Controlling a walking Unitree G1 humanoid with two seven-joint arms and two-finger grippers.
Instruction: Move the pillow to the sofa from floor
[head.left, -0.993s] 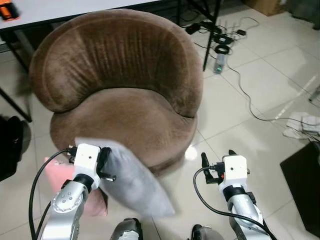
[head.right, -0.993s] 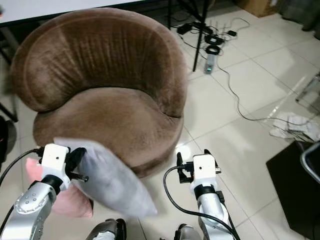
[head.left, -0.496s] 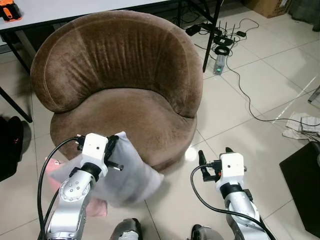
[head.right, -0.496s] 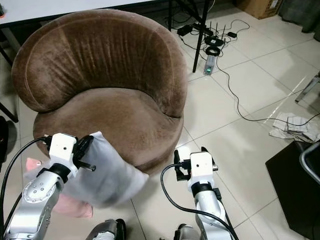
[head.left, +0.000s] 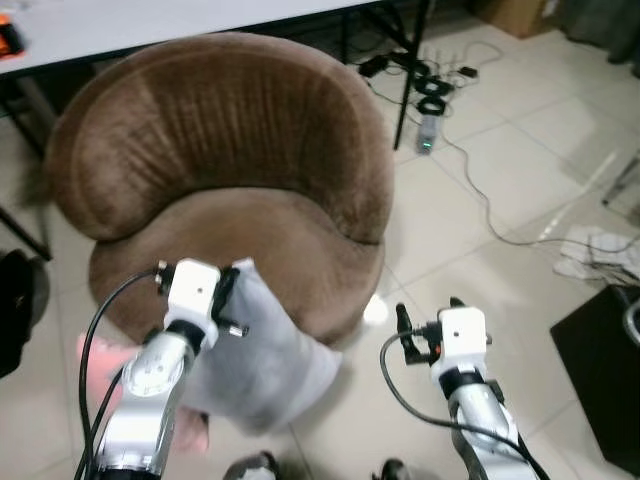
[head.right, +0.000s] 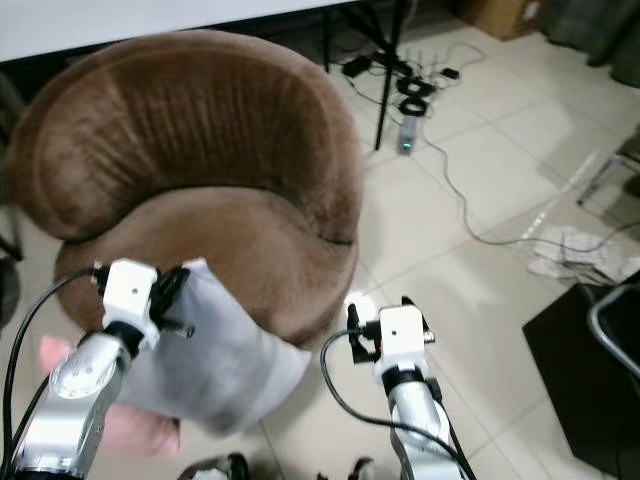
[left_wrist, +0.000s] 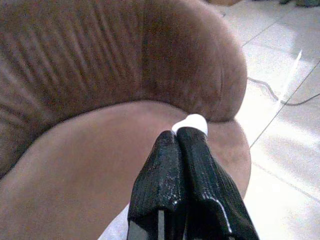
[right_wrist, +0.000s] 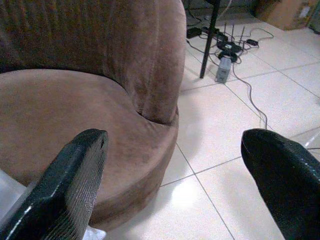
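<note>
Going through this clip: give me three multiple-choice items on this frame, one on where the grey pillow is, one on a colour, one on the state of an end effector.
1. Where is the grey pillow?
A. Flat on the white table
B. Held at the front edge of the sofa seat
C. On the dark mat

2. What colour is the second pillow on the floor beside the left arm?
A. Pink
B. Green
C. Black

3. What state is the right end effector in?
A. Shut on a cable
B. Shut on the grey pillow
C. Open, holding nothing

Answers: 1 B, the left end effector pinches a corner of it and it hangs against the seat's front; 2 A, pink cloth shows beside the left arm; 3 C, its two fingers stand wide apart in the right wrist view with only sofa and floor between.
</note>
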